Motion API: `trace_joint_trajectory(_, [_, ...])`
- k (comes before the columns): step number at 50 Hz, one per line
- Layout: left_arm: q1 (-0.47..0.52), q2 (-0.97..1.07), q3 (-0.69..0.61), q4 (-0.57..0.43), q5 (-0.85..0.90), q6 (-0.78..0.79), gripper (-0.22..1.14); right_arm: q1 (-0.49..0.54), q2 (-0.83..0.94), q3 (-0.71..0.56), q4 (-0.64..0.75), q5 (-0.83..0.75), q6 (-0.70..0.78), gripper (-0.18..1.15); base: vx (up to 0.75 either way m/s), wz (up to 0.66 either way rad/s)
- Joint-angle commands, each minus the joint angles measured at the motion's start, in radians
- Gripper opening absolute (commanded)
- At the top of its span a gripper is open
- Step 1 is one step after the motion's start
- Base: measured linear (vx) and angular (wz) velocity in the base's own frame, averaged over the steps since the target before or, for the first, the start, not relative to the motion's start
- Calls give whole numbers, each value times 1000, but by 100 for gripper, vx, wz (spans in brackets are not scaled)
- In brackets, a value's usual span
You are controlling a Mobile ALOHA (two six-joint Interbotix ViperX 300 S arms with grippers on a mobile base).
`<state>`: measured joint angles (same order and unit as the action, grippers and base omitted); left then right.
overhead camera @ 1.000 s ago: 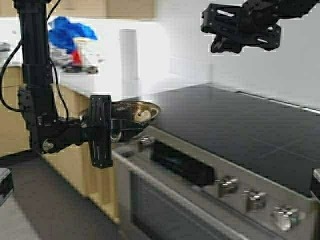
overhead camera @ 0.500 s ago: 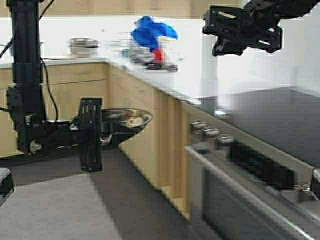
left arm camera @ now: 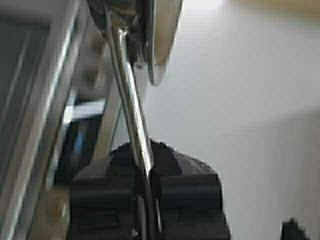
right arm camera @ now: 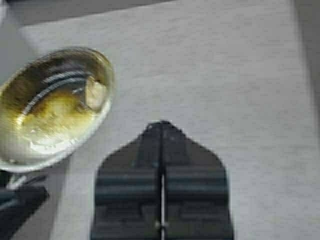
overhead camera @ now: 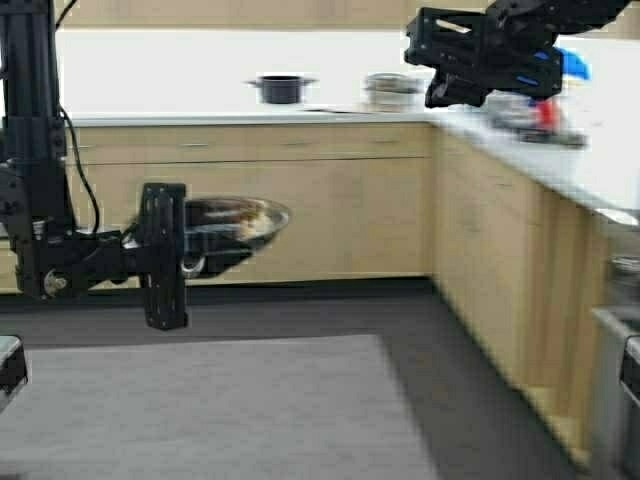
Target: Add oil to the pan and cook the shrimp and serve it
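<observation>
Left gripper [overhead camera: 165, 256] is clamped on the short silver handle [left arm camera: 131, 105] of the pan [overhead camera: 232, 222], holding it in mid-air above the grey floor [overhead camera: 250, 400], low at the left. 1 shrimp [right arm camera: 95, 92] lies inside the pan against the wall, on its browned, oily base. Right gripper [right arm camera: 161, 131] is raised high at the right, fingers pressed together, holding nothing. Wooden cabinets [overhead camera: 330, 200] stand behind, with a dark pot [overhead camera: 281, 88] on the counter [overhead camera: 180, 118].

Home kitchen: wooden cabinets [overhead camera: 300, 200], white countertop [overhead camera: 250, 118], pot [overhead camera: 281, 89], stove edge [overhead camera: 615, 330].
</observation>
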<state>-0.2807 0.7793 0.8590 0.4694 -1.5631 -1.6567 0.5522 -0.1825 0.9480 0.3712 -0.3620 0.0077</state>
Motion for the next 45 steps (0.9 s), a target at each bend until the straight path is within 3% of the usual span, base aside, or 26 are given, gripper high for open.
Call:
trace_joint_trajectory(1, [14,-63,-15,3,-34,37,3,0,-9,-17,2,-9,6,6,-5,69])
trace_joint_trajectory(45, [26,-98,12,66,-26,21,3,0,-25,-32,14,31,40,6,-5,47])
